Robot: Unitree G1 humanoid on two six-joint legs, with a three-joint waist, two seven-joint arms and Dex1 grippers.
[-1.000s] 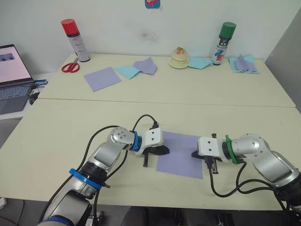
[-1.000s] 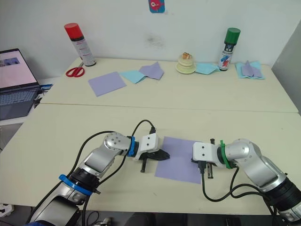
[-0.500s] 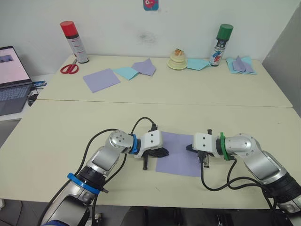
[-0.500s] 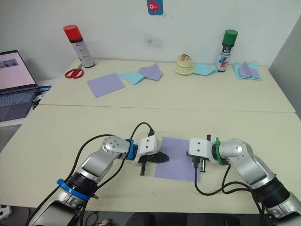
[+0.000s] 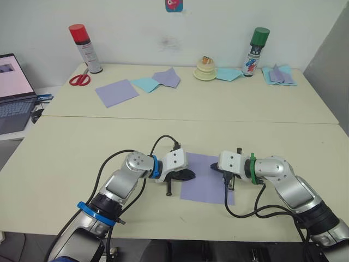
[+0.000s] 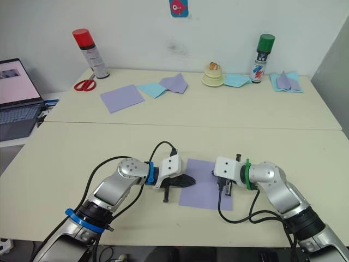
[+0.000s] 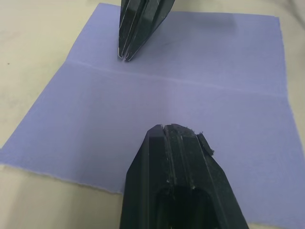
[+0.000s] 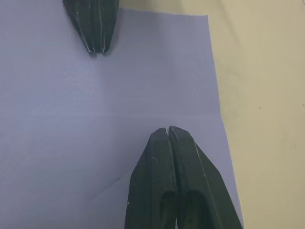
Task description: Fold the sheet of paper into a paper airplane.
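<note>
The thin lavender-purple sheet of paper [image 5: 207,178] lies flat and open on the near bench [image 5: 65,164], low in the middle of the frame, between the two arms. One straight crease runs across it; apart from that I can make out no turned-down corners, no nose and no wings, so by my reckoning nearly all the folding is left to do.

The left hand [image 5: 187,175] rests its tip on the sheet's left edge, its two black fingers pressed together with nothing between them. The right hand [image 5: 219,170] comes in from the right side, fingers likewise closed tight and empty, tip low over the paper. In the wrist views the two tips face each other across the crease.

Counting what stands on the far bench, along the upper part of the frame: two spray cans, a red-capped one [image 5: 85,47] and a green-capped one [image 5: 256,45]; one pair of red-handled scissors [image 5: 80,79]; one flat lavender square [image 5: 116,92].
</note>
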